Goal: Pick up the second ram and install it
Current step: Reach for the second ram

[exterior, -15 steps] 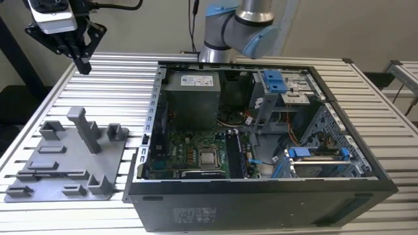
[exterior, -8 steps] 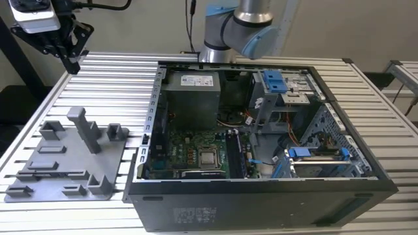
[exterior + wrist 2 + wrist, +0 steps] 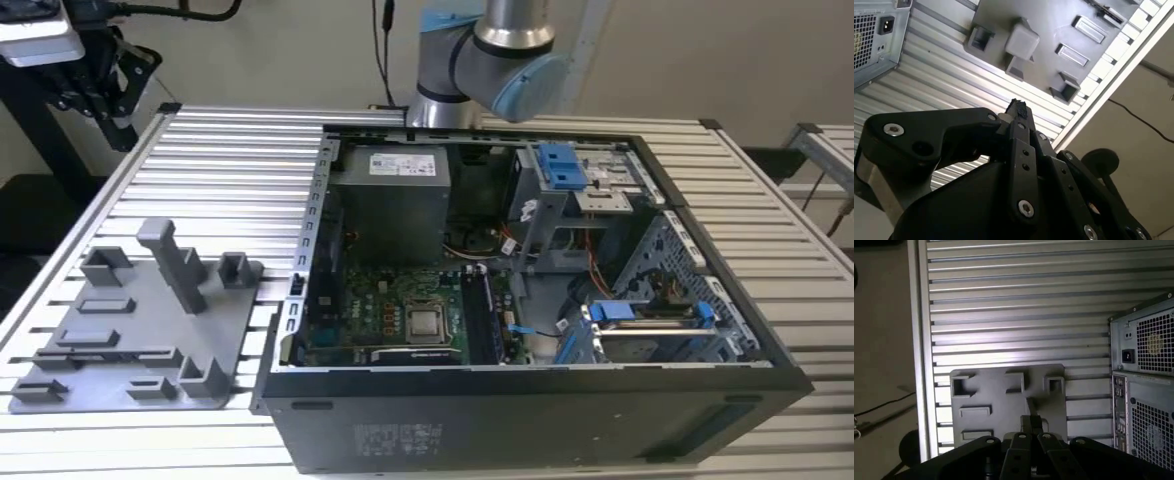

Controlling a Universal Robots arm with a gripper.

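At the exterior view's far left: gripper (image 3: 120, 125), high over the slatted table (image 3: 227, 170) and well clear of everything, fingers pressed together on nothing visible. Probably raised that far to pass above the tall post. Below it and slightly right: grey tray (image 3: 227, 330), with pockets and posts upright, seemingly to present parts on edge for a pinch from above. In the long holder along the tray's near edge: thin dark strip, most likely the second ram (image 3: 114, 356), seated on its edge, well apart from the fingers and not yet lifted. Further right: computer case (image 3: 534, 420), laid on its side with the panel off, so the motherboard (image 3: 387, 300) faces up for a straight downward approach. Right of the processor: memory slots (image 3: 483, 312), running front to back. Behind the case: arm base (image 3: 501, 60).
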